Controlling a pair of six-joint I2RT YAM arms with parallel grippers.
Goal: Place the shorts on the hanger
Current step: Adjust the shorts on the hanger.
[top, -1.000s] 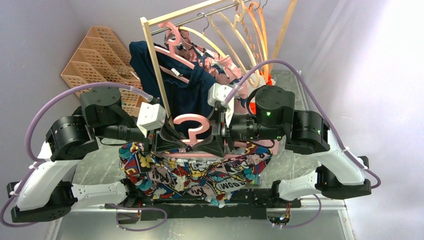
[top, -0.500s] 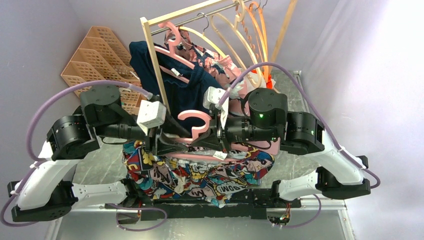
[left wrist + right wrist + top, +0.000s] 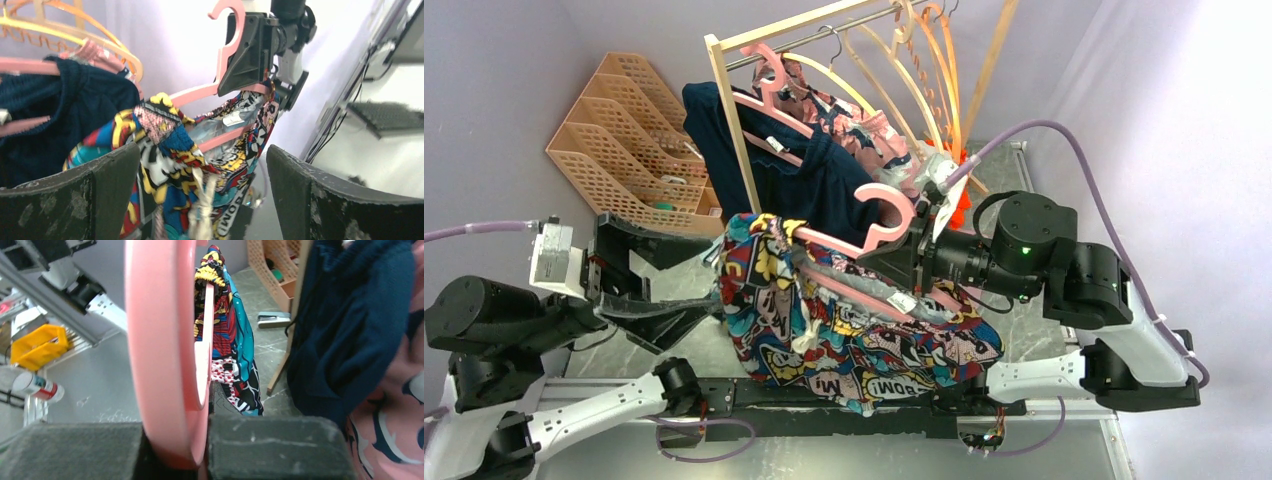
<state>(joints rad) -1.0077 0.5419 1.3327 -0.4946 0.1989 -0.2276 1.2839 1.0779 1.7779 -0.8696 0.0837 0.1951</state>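
Left gripper [image 3: 704, 285] is backing away, jaws spread wide — right gripper [image 3: 899, 262] is pinching the hanger [image 3: 886, 205], comic-print shorts [image 3: 864, 345] draping it, showing "BOOM!".

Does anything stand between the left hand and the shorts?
Nothing visible does. Seen from the left wrist, the shorts hang on the hanger straight ahead of the open left hand, with only free space between.

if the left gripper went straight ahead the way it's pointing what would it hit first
Most likely the shorts: the left gripper, open, points at their bunched waistband, draped over the pink hanger. How far off they are is unclear.
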